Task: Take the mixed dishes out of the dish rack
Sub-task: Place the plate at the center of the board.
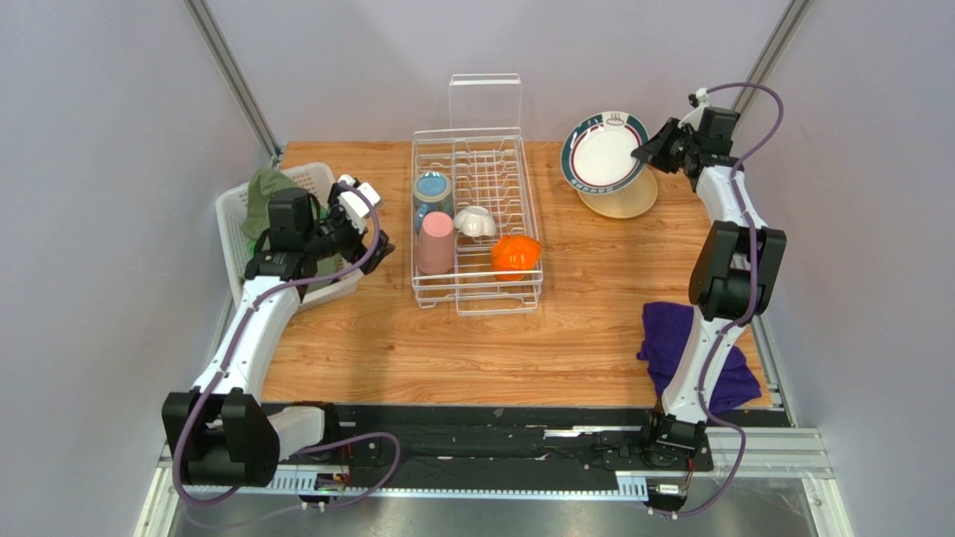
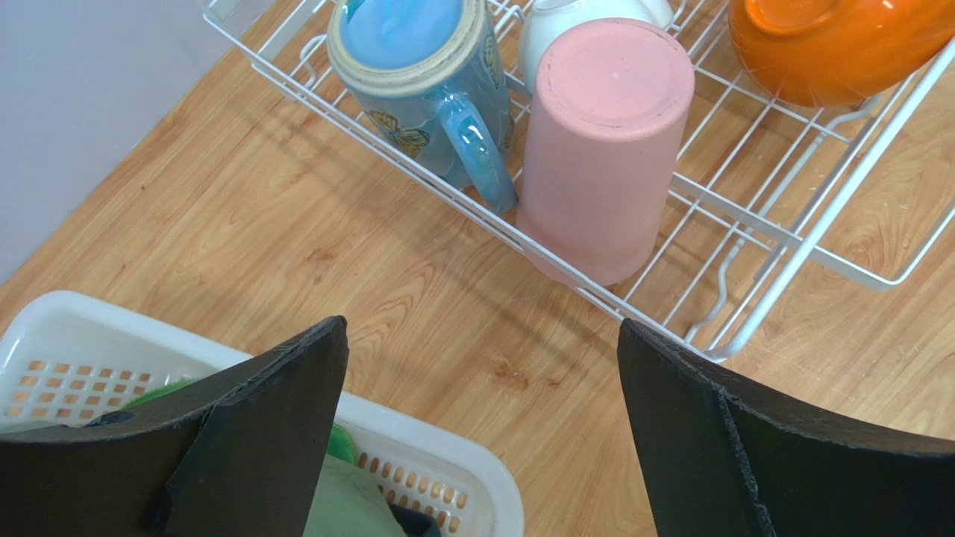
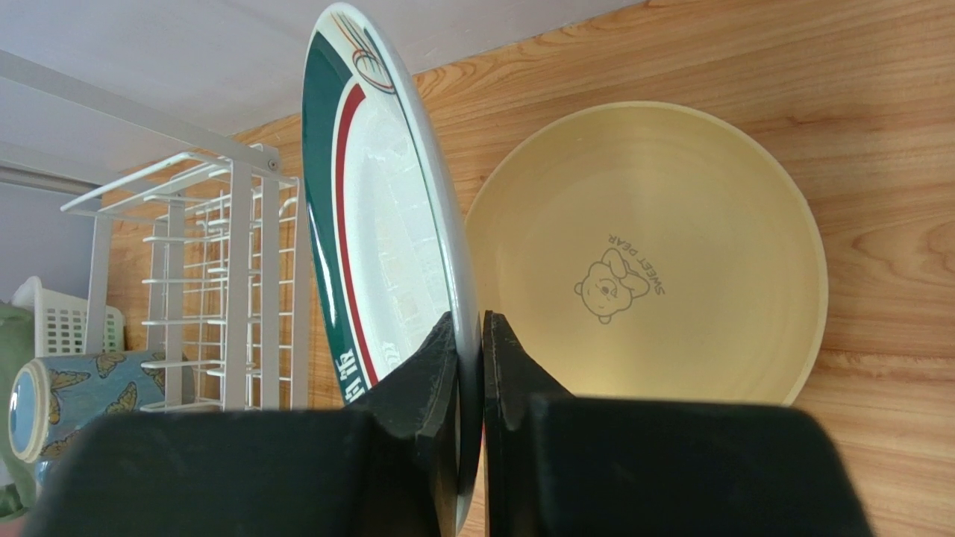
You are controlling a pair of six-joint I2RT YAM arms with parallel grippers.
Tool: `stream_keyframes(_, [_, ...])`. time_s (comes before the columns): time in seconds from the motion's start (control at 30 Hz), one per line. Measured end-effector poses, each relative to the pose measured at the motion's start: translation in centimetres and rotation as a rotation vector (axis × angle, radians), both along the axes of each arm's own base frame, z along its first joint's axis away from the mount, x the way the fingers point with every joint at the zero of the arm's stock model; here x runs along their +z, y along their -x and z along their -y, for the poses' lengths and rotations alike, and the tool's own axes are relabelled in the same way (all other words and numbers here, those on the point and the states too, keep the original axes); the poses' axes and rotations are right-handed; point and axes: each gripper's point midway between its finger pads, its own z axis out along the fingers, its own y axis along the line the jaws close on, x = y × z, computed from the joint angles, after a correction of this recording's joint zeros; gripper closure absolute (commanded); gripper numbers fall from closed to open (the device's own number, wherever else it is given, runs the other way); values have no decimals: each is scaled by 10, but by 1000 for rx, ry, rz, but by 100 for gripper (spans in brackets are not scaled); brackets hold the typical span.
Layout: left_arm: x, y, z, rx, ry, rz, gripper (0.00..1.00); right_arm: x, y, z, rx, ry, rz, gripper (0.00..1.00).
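White wire rack (image 1: 493,168): 1 mug (image 1: 432,188), 2 cups (image 1: 435,243), 1 bowl (image 1: 516,255) | left pincer (image 2: 482,336) released | right pincer (image 3: 470,321) grasping dark-rimmed plate (image 3: 381,201)

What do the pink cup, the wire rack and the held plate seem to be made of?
Pink cup: likely plastic, matte, with a dull even surface. Dish rack: thin metal wire, it seems, coated glossy white. Dark-rimmed white plate: probably glazed ceramic, shiny, with printed green and red bands.
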Motion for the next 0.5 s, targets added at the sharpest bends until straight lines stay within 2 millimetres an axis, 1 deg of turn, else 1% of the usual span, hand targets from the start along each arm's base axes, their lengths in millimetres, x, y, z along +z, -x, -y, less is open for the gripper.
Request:
stream_keyframes(0.1, [-1,4,0,-2,-1,-6,2,-3,0,4,-11,-11,-9,100])
stream_keyframes(0.3, [-4,8,0,-6,-4,-14,2,-13,0,19,-42,-24,-29,100])
stream_keyframes(0.37, [-5,9,0,-6,-4,-17,2,-18,-1,23,-49,-27,-39,100])
stream_keyframes(0.5, [-7,10,0,-6,-4,-24,2,-37,-2,28,-59,-33,-72,100])
